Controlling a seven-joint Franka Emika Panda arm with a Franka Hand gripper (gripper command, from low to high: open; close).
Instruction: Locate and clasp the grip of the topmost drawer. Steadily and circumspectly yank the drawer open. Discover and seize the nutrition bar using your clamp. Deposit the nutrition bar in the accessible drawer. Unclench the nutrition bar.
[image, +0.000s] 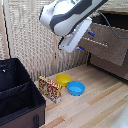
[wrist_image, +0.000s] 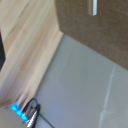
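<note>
The claw (image: 86, 41) is hanging just beside the topmost drawer (image: 102, 42), fingers apart and holding nothing, probably lining up with its handle. The nutrition bar (image: 50, 89) is standing on the surface (image: 97, 107), awaiting pickup.

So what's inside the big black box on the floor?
The black box is open at the top, but only dark walls and a divider show inside. Its bottom is too dark and partly out of frame. The nutrition bar leans outside it.
</note>
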